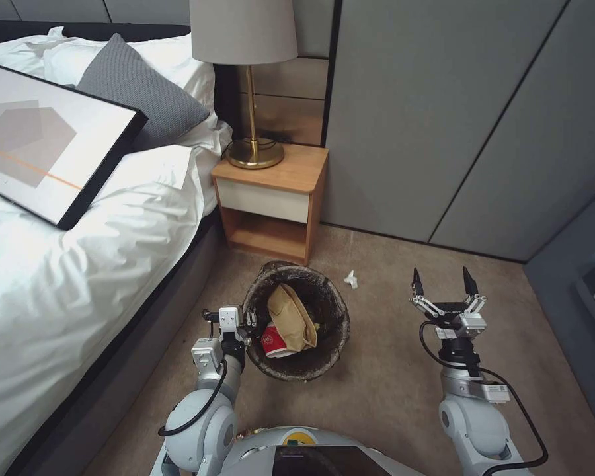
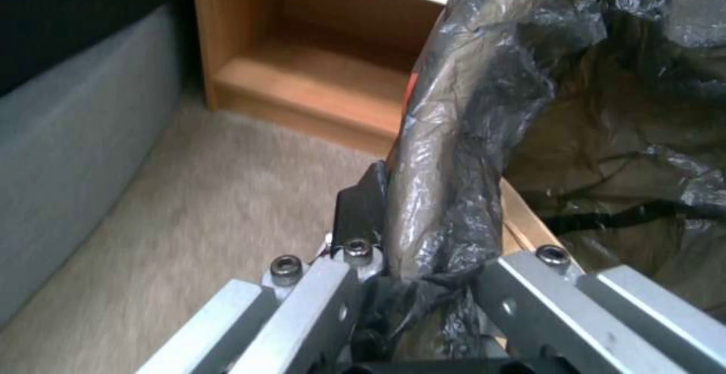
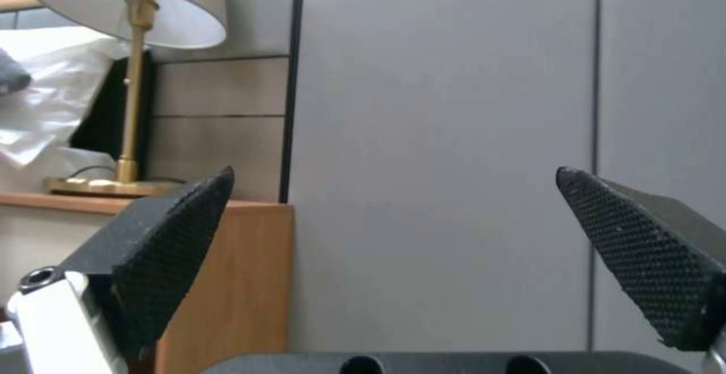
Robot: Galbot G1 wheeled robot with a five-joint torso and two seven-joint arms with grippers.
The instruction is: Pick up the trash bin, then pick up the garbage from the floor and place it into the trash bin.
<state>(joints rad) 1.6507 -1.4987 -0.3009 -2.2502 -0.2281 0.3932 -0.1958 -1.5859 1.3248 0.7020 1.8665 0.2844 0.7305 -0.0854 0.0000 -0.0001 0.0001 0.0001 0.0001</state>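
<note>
Trash bin (image 1: 296, 322) before nightstand (image 1: 271, 198), beside bed (image 1: 59, 277)

I found almost nothing legible. The red-and-white paper cup (image 1: 274, 342) lying in the trash bin (image 1: 330, 301) carried a small white print on its red side, too small for me to read. The right gripper (image 1: 444, 283) had light lettering across its crossbar in the head view, and I could not make that out either.
</note>
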